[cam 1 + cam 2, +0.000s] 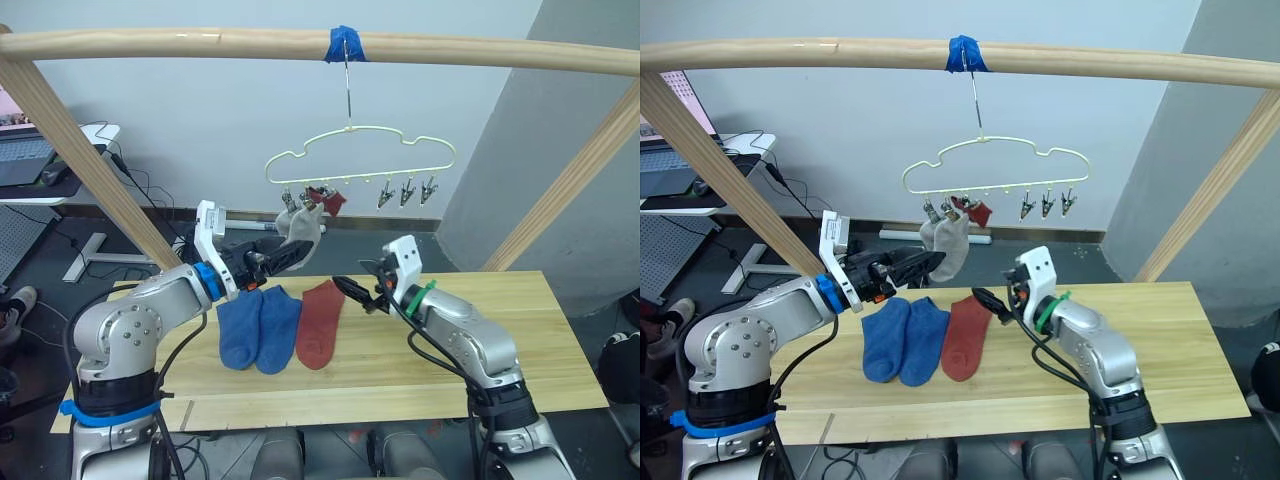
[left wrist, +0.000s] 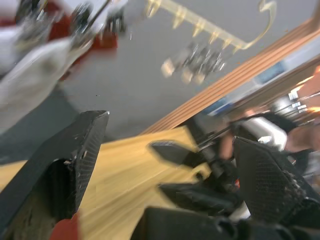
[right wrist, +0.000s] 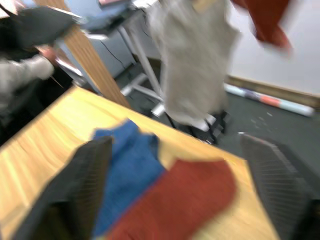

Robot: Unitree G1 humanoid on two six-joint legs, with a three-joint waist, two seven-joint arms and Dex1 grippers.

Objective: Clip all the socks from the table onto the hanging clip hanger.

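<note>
The clip hanger (image 1: 360, 152) hangs by its hook from the wooden rail (image 1: 200, 42), at the blue tape (image 1: 345, 44). On its left side two light grey socks (image 1: 946, 244) hang side by side from clips, and a brick red sock (image 1: 975, 211) hangs just beside them. Three clips (image 1: 406, 192) on the right side of the clip hanger carry nothing.

On the table (image 1: 520, 340) lie two blue socks (image 1: 260, 327), touching each other, and one more red sock (image 1: 320, 322) just to their right. They lie near the far edge, left of the middle of the table.

The left gripper (image 1: 283, 258) is raised above the far edge of the table, close to the hanging grey socks; its fingers are spread and hold nothing. The right gripper (image 1: 356, 292) is over the table, just beside the cuff end of the red sock on the table. Its fingers are also spread apart and hold nothing.
</note>
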